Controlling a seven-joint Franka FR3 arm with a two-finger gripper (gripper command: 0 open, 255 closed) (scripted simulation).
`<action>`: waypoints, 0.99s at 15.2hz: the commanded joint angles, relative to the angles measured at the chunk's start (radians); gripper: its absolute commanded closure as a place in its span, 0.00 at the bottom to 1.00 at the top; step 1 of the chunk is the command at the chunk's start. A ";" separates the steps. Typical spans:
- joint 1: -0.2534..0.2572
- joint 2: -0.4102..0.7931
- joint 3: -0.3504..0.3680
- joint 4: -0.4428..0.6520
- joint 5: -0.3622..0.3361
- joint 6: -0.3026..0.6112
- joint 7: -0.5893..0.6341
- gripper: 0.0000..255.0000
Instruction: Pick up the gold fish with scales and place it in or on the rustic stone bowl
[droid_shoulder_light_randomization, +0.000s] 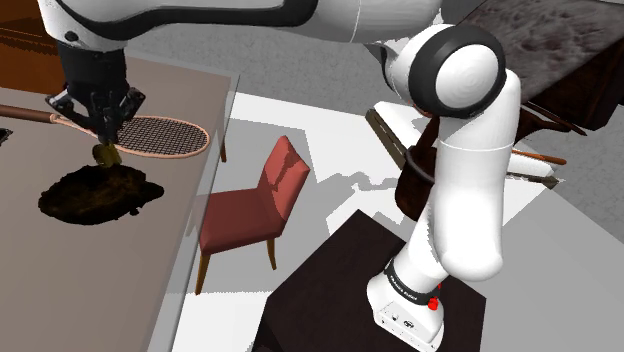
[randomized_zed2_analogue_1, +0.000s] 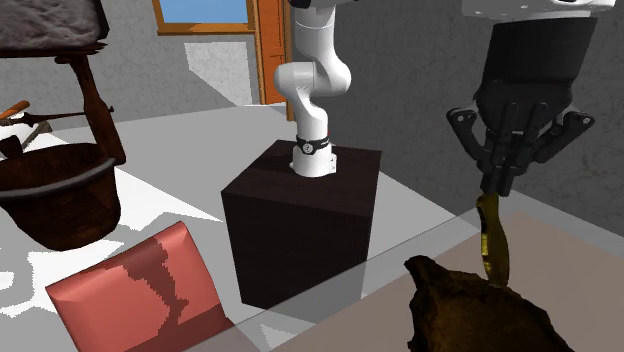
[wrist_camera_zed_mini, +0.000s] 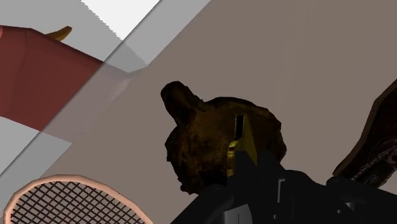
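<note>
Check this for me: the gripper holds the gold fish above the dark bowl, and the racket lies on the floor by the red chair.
Not quite. The racket lies on the table, not on the floor; the shoulder view shows it. The rest stands: the gripper holds the gold fish above the dark bowl.

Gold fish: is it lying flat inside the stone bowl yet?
No, the gold fish hangs upright, clasped in the gripper, just over the dark stone bowl.
</note>
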 joint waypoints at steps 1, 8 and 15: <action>0.020 0.036 0.001 0.048 -0.011 -0.013 0.018 1.00; 0.014 0.040 -0.002 -0.040 -0.015 0.079 0.024 1.00; 0.012 0.057 -0.006 -0.110 -0.023 0.164 0.031 1.00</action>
